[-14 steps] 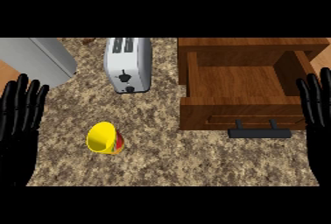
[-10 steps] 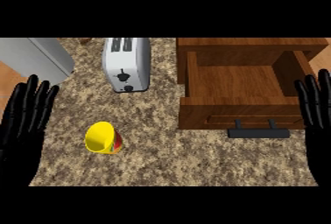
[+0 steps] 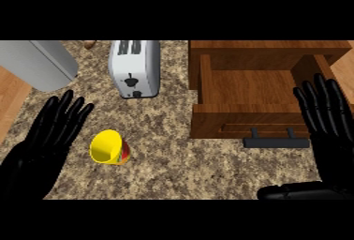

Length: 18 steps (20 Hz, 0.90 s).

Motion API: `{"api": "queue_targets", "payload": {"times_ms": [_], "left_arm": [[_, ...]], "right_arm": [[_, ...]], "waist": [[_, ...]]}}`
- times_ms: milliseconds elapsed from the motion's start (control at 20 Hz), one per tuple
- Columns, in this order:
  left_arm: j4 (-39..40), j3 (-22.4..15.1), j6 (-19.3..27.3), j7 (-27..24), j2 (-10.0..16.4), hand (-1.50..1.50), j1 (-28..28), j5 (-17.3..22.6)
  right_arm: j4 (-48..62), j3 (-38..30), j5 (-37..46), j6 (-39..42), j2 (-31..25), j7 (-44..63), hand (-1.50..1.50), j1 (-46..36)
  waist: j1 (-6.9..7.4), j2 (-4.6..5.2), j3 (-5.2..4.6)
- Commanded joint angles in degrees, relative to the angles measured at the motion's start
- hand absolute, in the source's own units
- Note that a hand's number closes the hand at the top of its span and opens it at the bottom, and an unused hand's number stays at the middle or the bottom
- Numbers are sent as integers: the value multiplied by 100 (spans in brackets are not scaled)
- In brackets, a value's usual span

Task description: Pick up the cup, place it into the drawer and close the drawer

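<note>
A yellow cup (image 3: 108, 148) stands upright on the speckled counter, its mouth facing up and a red patch on its right side. My left hand (image 3: 43, 147) is open, fingers straight, just left of the cup and apart from it. The wooden drawer (image 3: 243, 121) stands pulled open at the right, nothing in it, with a black handle (image 3: 276, 141) on its front. My right hand (image 3: 330, 133) is open beside the drawer's right edge, fingers pointing up, thumb low.
A silver toaster (image 3: 134, 67) stands at the back, above the cup. A grey appliance (image 3: 36, 63) fills the back left corner. Wooden floor shows beyond the counter's left edge (image 3: 12, 101).
My left hand has moved right and inward toward the cup. My right hand has shifted slightly inward beside the drawer. The cup and drawer have not moved.
</note>
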Motion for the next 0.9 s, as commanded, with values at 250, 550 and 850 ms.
{"api": "queue_targets", "payload": {"times_ms": [250, 550, 850], "left_arm": [[531, 277, -186, 119, -113, -150, -469, 277], [372, 55, -11, 249, -323, -150, -339, -115], [59, 92, -193, 211, -308, -150, 300, -70]], "right_arm": [[435, -262, -119, 41, 57, 193, -150, -588], [0, 11, 225, 18, 199, 204, -150, -112], [440, -57, 302, 9, 260, -23, -150, -483]], "waist": [[-3, 1, -3], [-10, -4, -3], [16, -5, -3]]}}
